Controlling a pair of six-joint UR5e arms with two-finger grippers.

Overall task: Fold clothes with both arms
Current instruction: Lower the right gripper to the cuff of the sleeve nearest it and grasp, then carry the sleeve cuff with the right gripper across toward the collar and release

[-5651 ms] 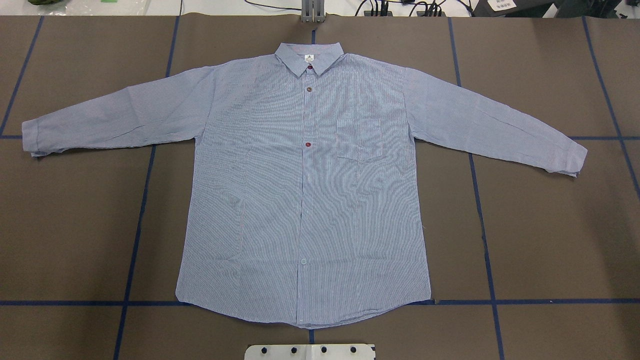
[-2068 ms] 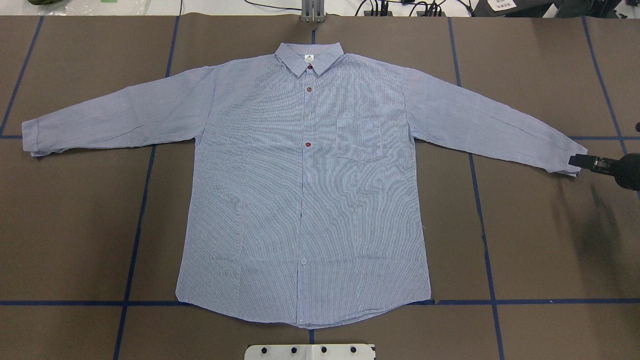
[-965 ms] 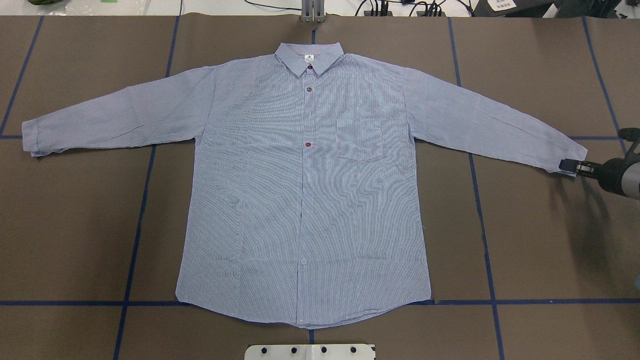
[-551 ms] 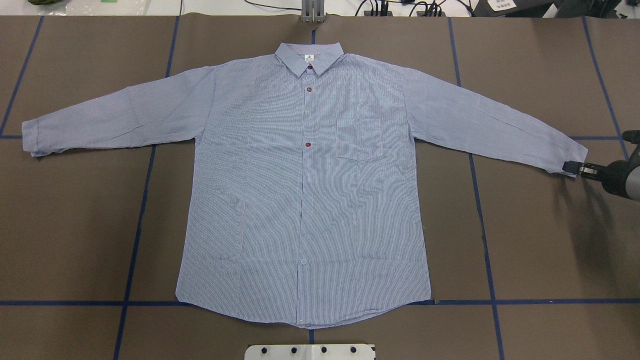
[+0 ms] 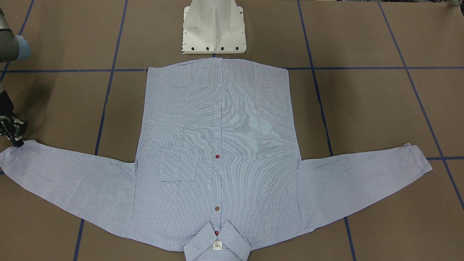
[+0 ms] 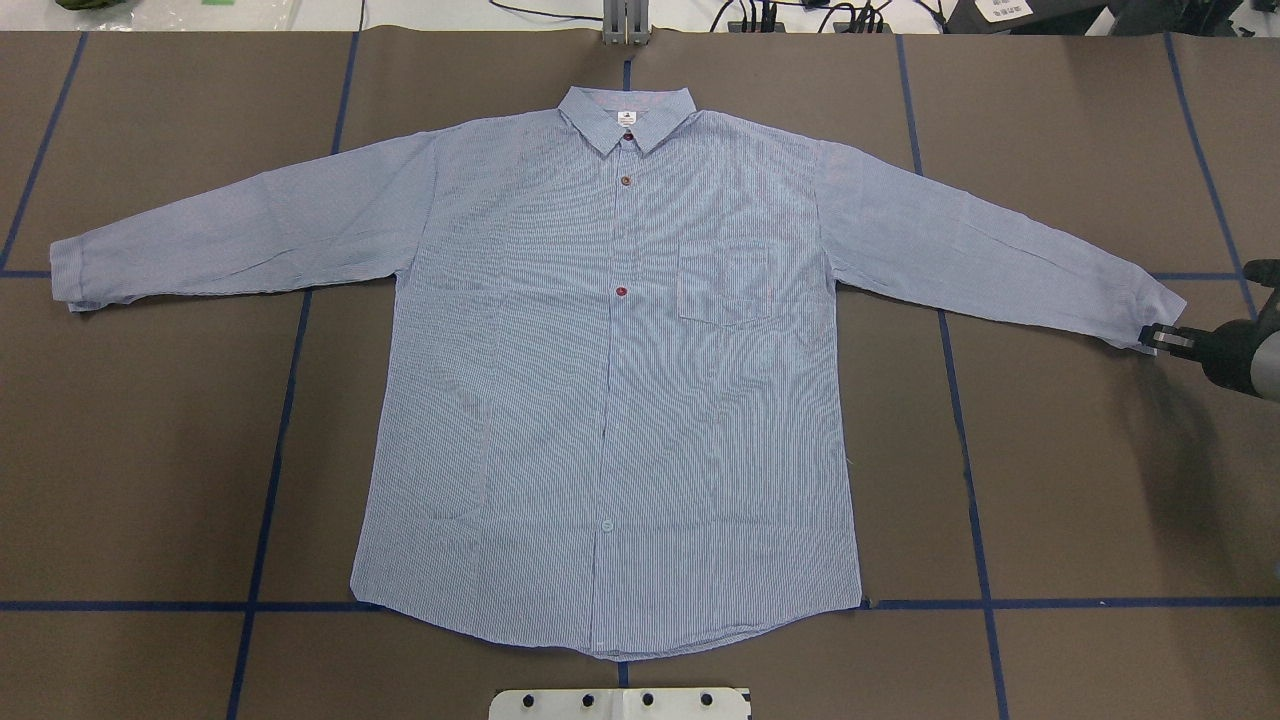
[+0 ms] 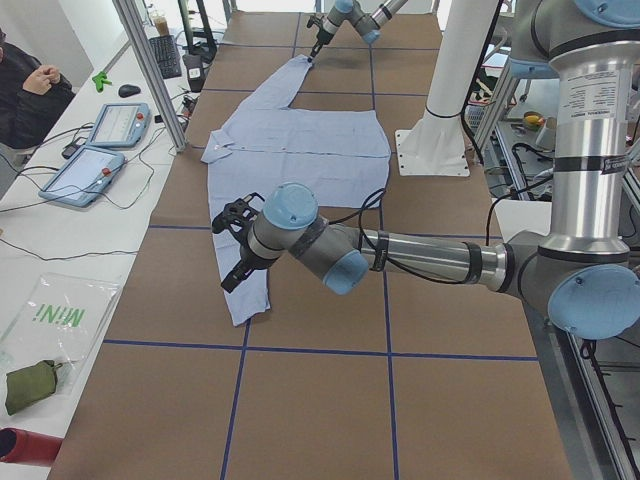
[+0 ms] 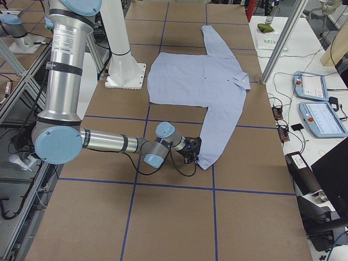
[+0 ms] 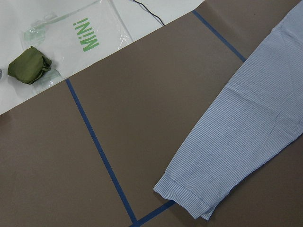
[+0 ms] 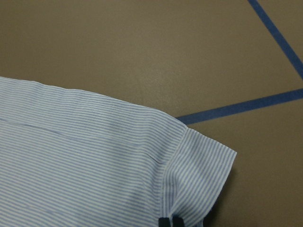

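right gripper pinched nearly closed on right cuff corner of striped button-up shirt, brown table beyond cuff edges; left gripper hovers over left sleeve, wide open

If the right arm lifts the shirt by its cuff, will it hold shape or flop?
Probably floppy: the shirt lies flat with soft creases, so it should drape from the cuff. Likely light, so a pinch by the right gripper may drag it all.

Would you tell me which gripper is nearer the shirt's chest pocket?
Right. The right gripper grips the pocket-side cuff; the left gripper hovers over the opposite sleeve.
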